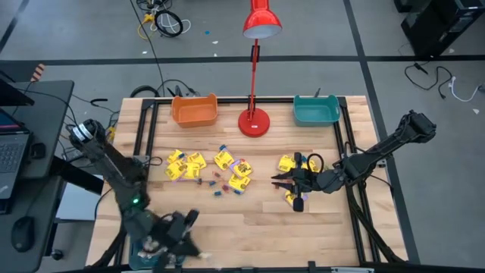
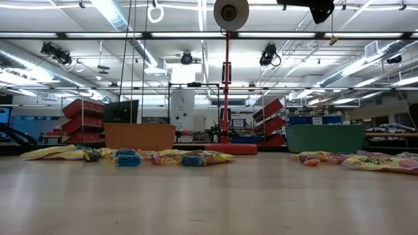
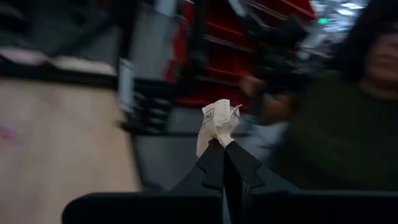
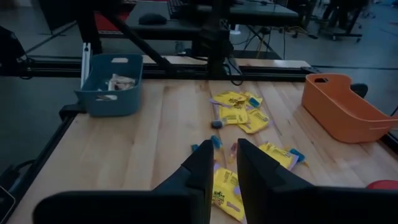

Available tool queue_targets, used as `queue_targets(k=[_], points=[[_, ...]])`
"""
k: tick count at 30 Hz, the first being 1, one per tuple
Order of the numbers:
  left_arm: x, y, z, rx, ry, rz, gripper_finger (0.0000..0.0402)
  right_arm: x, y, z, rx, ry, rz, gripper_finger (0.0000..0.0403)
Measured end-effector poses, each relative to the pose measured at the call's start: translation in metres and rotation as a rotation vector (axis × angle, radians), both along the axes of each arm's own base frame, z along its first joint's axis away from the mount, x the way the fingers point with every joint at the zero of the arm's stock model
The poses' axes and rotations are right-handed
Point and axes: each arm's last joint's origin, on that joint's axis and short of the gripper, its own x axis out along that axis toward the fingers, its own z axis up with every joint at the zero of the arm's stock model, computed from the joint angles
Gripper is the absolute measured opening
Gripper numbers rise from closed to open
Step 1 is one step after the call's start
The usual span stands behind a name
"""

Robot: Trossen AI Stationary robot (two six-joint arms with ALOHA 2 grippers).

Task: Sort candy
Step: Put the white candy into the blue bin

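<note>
The candy lies loose on the wooden table: yellow packets and small coloured pieces in the middle (image 1: 220,171) and a smaller group to the right (image 1: 292,163). My left gripper (image 1: 184,226) is raised over the near left part of the table, shut on one pale beige wrapped candy (image 3: 217,124). My right gripper (image 1: 277,181) hovers beside the right group, pointing toward the table's left edge. It is open with nothing between its fingers (image 4: 225,149), and a yellow packet (image 4: 225,193) lies on the table below it. My left gripper pinches the beige candy's crumpled wrapper by its lower end (image 3: 214,144) between the two fingertips. The rest of the candy sticks out beyond the tips. The fingers reach out nearly level, and the candy is lifted clear of the table.
An orange bin (image 1: 195,111), a red desk lamp (image 1: 254,121) and a teal bin (image 1: 316,111) stand along the far edge. A blue-grey bin (image 4: 112,84) with beige pieces in it sits at the near left corner. A person in dark clothing (image 3: 348,124) is beyond the table.
</note>
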Motion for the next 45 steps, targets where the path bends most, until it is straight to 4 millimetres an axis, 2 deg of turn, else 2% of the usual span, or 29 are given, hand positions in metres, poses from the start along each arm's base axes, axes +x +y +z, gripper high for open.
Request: queue_targets(k=[3,6,10,15,20,26,32,34,37,41,45], points=[[-0.018,-0.014,-0.002,-0.100,0.094,-0.057,0.0000,0.000,0.000,0.000,0.001,-0.002,-0.001,0.0054],[-0.032,-0.022,-0.007,-0.200,0.202,-0.028,0.0000,0.001,-0.001,0.000,0.003,-0.002,-0.006,0.0053],[-0.048,-0.025,-0.021,-0.313,0.426,0.066,0.0000,0.002,-0.002,0.000,0.010,-0.010,-0.011,0.0052],[-0.062,-0.020,-0.042,-0.344,0.680,0.207,0.0000,0.002,-0.001,0.000,0.024,-0.011,-0.014,0.0052],[-0.071,-0.013,-0.056,-0.328,0.877,0.295,0.0000,0.002,-0.001,0.000,0.027,-0.011,-0.013,0.0051],[-0.073,-0.016,-0.056,-0.331,0.987,0.200,0.0000,0.002,-0.001,0.000,0.034,-0.012,-0.015,0.0051],[-0.085,-0.014,-0.063,-0.269,1.191,0.167,0.0000,0.002,-0.001,0.000,0.035,-0.013,-0.015,0.0048],[-0.089,-0.011,-0.067,-0.246,1.273,0.208,0.0000,0.002,-0.001,0.000,0.035,-0.013,-0.015,0.0048],[-0.094,0.000,-0.074,-0.211,1.363,0.363,0.0000,0.002,-0.001,0.000,0.035,-0.013,-0.015,0.0048],[-0.097,0.009,-0.079,-0.206,1.409,0.525,0.0000,0.002,-0.001,0.000,0.035,-0.013,-0.015,0.0048],[-0.099,0.013,-0.080,-0.192,1.426,0.573,0.0000,0.002,-0.001,0.000,0.035,-0.013,-0.015,0.0048]])
